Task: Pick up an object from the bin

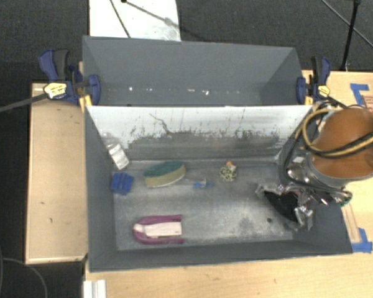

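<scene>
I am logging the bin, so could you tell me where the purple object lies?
In the camera view, the purple object lies lower left in the bin, below the yellow-green sponge, far from the gripper.

Tiny speckled lump (229,171) and blue speck (201,183) in the bin's (236,221) middle, both too small for any name.
</scene>
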Available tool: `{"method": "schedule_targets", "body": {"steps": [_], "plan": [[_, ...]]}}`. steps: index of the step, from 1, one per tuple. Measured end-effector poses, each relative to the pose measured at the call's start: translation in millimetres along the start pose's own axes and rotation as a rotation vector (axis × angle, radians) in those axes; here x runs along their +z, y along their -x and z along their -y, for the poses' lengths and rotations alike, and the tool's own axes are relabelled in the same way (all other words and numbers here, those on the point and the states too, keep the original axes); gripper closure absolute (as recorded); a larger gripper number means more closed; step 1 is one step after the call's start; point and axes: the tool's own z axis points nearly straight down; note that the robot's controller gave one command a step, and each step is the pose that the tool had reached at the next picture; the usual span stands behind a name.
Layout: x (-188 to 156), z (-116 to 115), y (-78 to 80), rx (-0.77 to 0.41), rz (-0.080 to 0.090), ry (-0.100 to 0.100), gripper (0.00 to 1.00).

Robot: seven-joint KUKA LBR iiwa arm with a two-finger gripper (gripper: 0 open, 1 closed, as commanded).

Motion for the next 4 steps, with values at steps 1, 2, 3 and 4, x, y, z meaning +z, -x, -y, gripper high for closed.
{"method": "schedule_targets", "body": {"steps": [1, 2, 3, 4], "plan": [[-9.3, 26.8, 29.5, 0.089, -0.001, -0.009, 0.0], [-14.1, 33.1, 24.6, 0.105, -0.002, -0.018, 0.0], [-13.6, 34.4, 22.6, 0.107, -0.006, -0.019, 1.0], [-135.6, 9.0, 20.8, 0.099, -0.002, -0.026, 1.0]]}}
